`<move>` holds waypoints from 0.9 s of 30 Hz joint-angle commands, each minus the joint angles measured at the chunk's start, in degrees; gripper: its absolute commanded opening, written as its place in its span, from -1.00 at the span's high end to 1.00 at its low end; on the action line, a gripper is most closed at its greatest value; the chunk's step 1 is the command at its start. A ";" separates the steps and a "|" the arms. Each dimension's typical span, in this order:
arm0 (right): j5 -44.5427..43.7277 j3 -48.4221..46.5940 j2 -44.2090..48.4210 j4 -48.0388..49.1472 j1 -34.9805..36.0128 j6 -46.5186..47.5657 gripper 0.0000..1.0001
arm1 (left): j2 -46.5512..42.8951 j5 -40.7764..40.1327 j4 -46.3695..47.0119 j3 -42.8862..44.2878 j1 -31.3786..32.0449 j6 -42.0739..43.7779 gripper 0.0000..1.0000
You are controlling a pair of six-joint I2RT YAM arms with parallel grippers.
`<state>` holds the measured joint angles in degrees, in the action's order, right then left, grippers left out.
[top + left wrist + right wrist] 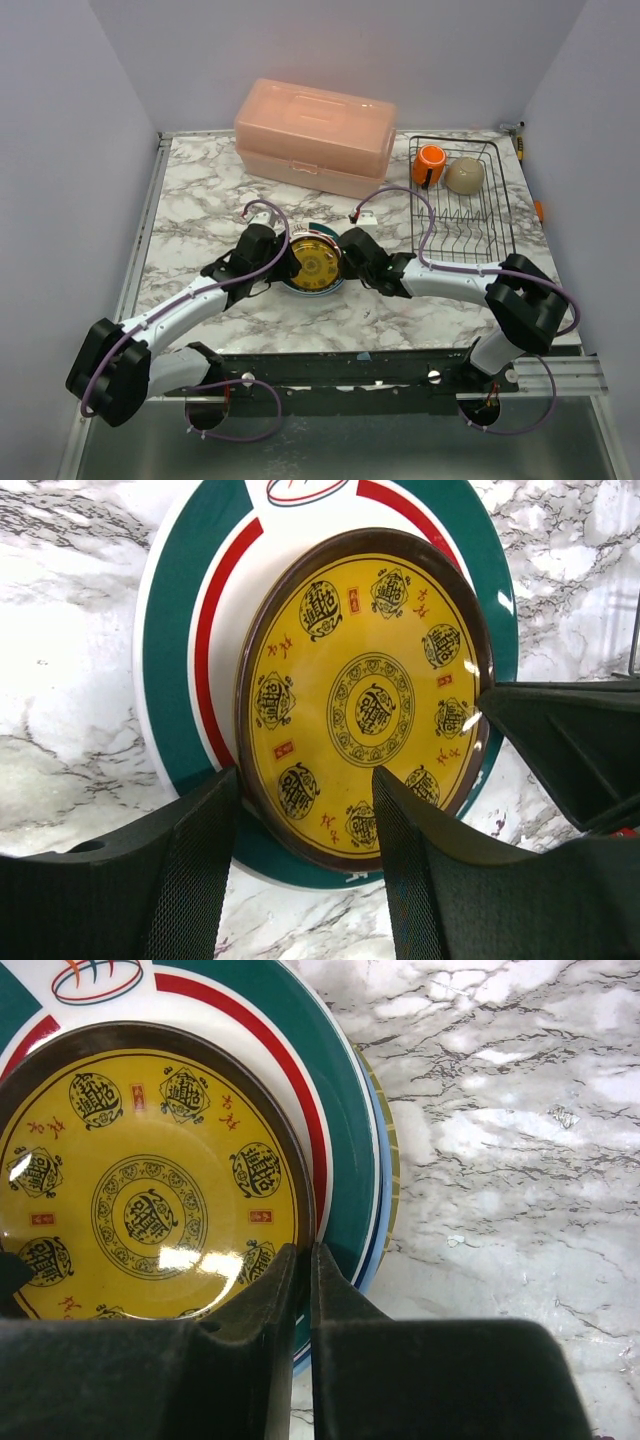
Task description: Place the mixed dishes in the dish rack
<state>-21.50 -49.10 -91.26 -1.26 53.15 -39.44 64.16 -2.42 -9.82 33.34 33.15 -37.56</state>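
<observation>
Black fingers of two grippers were seen nearest. One, the right gripper (pixel 305 1252), was pinched closed on the dark rim of the yellow plate (pixel 150 1185). The other, the left gripper (pixel 305 780), was spread open about that plate's opposite edge. One stack was counted near the middle of the marble table (pixel 200 200): the glossy, symbol-patterned yellow plate lay on a white plate (pixel 330 1110) banded green and red, with a blue rim (pixel 385 1210) below. One orange mug (pixel 429 163) and one cream bowl (pixel 464 176) were set in the far end of the single black wire rack (pixel 465 228), at the right.

Rack (pixel 462 235) front free; mug (pixel 430 163), bowl (pixel 465 176) blk rear.
</observation>
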 commanded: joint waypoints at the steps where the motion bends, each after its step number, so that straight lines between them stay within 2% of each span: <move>1: 0.38 0.80 -1.19 0.12 -0.03 -0.31 0.82 | 2.74 -0.78 0.41 1.40 0.19 -1.86 -0.11; 8: 1.43 -0.24 -2.14 0.06 -0.04 0.31 0.86 | 6.00 0.09 -0.73 3.10 0.22 -6.80 -0.01; 14: 1.45 -1.04 -1.84 -1.38 0.02 3.03 0.86 | 5.35 1.09 -1.67 4.00 0.19 -7.60 0.79; 16: 0.37 -1.50 -0.95 -2.72 0.05 4.31 0.82 | 4.56 1.39 -3.22 4.80 0.24 -7.37 0.94; 17: -0.35 -1.95 -0.25 -3.81 0.04 4.99 0.79 | 4.00 1.57 -4.25 5.14 0.17 -7.38 1.00; 27: -1.97 -5.83 9.50 -11.55 1.70 12.80 0.06 | -1.91 1.91 -15.98 11.51 -0.22 -8.35 1.00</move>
<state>-21.93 -51.70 -86.11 -8.78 53.36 -31.42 64.75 -1.74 -18.98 39.77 33.08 -45.45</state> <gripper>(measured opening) 0.398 0.014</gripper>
